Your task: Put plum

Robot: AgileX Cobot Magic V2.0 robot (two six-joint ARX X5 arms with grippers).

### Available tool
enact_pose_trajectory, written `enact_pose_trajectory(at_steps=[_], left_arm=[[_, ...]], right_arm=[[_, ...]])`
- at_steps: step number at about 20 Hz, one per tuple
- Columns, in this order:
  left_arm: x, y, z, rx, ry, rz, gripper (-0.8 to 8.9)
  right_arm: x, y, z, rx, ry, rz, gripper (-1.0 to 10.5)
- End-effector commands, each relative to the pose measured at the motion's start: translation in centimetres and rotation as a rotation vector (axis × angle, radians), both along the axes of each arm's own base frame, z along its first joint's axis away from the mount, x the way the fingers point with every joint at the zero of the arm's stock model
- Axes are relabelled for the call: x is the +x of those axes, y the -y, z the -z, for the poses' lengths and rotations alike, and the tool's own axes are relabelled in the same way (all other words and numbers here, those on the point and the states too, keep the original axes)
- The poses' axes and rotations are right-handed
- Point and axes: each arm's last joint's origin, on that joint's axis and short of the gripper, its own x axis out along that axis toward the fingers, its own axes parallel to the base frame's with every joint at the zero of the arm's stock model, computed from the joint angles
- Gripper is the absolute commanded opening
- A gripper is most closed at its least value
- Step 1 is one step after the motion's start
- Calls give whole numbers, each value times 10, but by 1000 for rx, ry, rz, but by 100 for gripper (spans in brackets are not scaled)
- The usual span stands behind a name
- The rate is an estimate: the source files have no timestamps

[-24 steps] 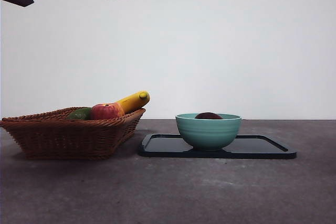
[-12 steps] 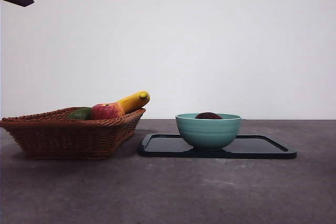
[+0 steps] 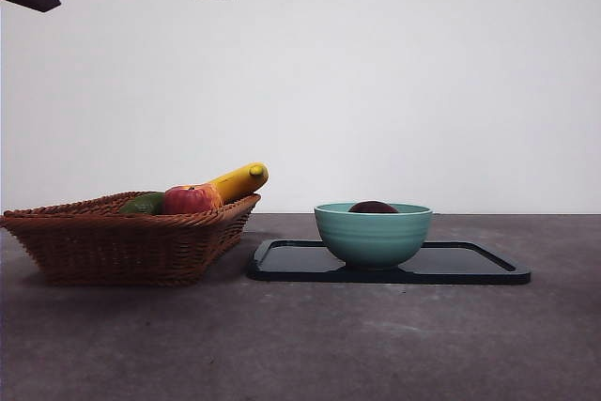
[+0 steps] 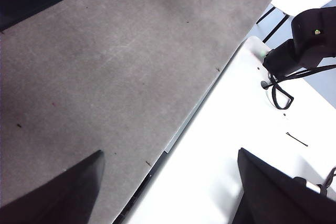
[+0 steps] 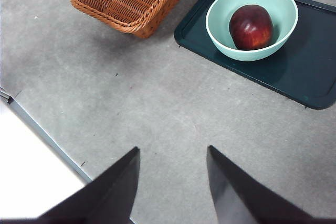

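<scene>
Both arms wait raised off the table, the left gripper [image 4: 168,182] and right gripper [image 5: 173,182] with jaws apart.

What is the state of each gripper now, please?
Left gripper: open, holding nothing, above the table's edge.
Right gripper: open, holding nothing, away from the plum in the bowl.

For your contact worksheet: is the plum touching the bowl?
Touching. The right wrist view shows the plum resting inside the bowl, against its inner wall.

A lab: bare white wall [image 3: 376,91], plain grey table [image 3: 300,335].
</scene>
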Motion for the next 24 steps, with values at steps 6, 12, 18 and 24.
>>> enact_pose_trajectory(at_steps=[6,12,18,24], left_arm=[[18,13,-25,-161,138,-69,406],[65,43,-51,-120,176,-134,406],[138,91,-66,-53,231,-140,406],[198,131,-46,-4,258,-164,406]], right_arm=[[0,-1,-2,13,2,-1,204],[0,-1,-2,13,2,-1,204],[0,-1,-2,13,2,0,204],[0,-1,-2,14,0,1,204]])
